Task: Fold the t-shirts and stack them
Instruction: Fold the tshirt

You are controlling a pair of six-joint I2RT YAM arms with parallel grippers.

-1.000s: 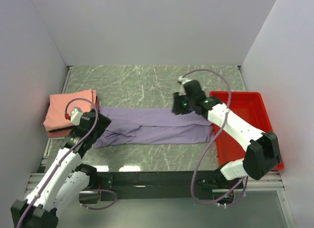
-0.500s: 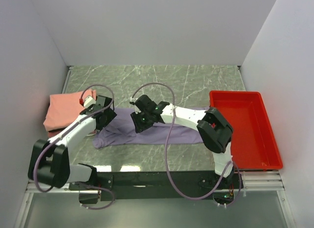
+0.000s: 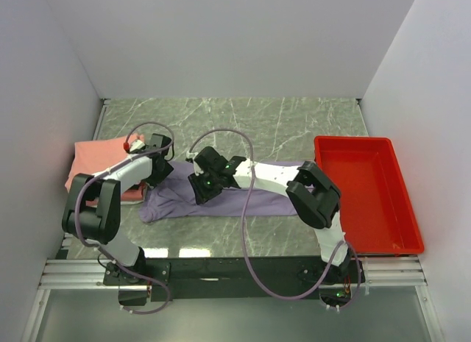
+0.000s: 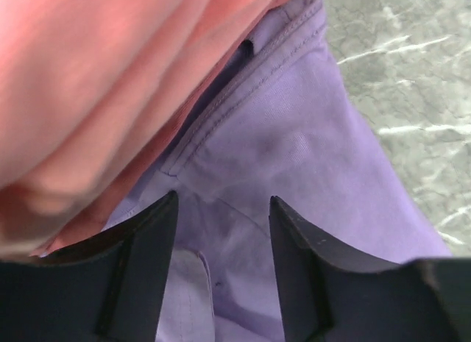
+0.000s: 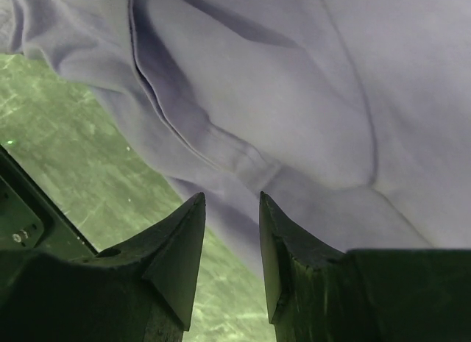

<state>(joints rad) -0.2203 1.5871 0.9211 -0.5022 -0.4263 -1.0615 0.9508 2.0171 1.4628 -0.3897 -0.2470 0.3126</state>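
The pale lavender t-shirt (image 3: 250, 198) lies in a long strip across the middle of the table. A folded salmon-pink t-shirt (image 3: 92, 162) sits at the left, with a darker red edge (image 3: 130, 196) showing under it. My left gripper (image 3: 159, 168) hovers at the lavender shirt's left end, by the pink stack. In the left wrist view its jaws (image 4: 223, 202) stand open over lavender cloth (image 4: 294, 136) with the pink shirt (image 4: 88, 99) alongside. My right gripper (image 3: 204, 186) is low over the shirt's left half. Its jaws (image 5: 230, 198) stand narrowly open at a hemmed edge (image 5: 294, 84), nothing clamped.
A red plastic tray (image 3: 401, 202) stands at the right edge of the table. White walls close in the left, back and right sides. Bare marble tabletop (image 3: 243, 125) stretches behind the shirts, and the black base rail (image 3: 235, 268) runs along the near edge.
My right arm swept from beside the tray leftward to the shirt's left half. The left arm reached forward to the shirt's left end, and its jaws narrowed.
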